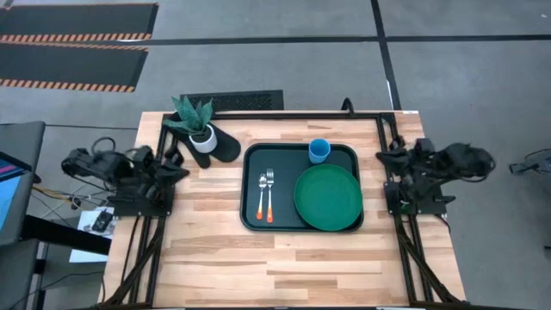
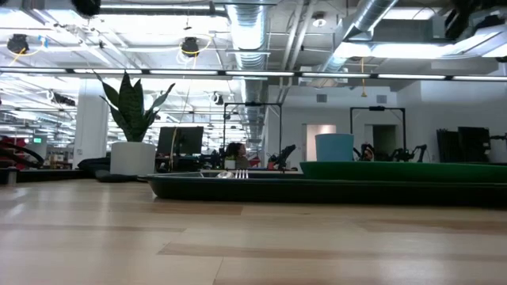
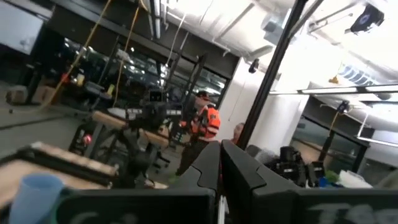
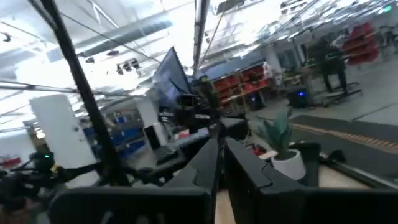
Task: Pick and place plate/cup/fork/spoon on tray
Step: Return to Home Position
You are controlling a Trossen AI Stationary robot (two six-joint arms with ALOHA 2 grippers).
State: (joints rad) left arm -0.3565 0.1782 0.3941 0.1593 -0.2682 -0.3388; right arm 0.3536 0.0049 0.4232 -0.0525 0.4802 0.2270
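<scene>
Pale wood of the table (image 2: 253,237) fills the foreground of the low view; at mid-table sits the tray (image 1: 251,220), dark and rectangular with a raised lip; the plate (image 1: 328,197) lies flat in the tray's right half, its rim close to the near lip; the spoon (image 1: 262,198) and the fork (image 1: 269,195) lie side by side in the left half, parallel, well apart from the plate, orange handles toward the near edge and metal heads toward the far one, the spoon apparently on the left, though the heads are small; the cup (image 1: 319,151) stands upright inside the tray against its far lip, just beyond the plate; both arms sit folded at the table's side edges, clear of the tray; the left gripper (image 3: 219,180) has its two fingers pressed together on themselves; the right gripper (image 4: 222,168) is slightly open; farther back, near the far left corner, a white plant pot (image 1: 202,138) stands on a dark mat (image 1: 225,150); beyond the table, in the left wrist view, a person (image 3: 208,121) in an orange vest stands in the room.
</scene>
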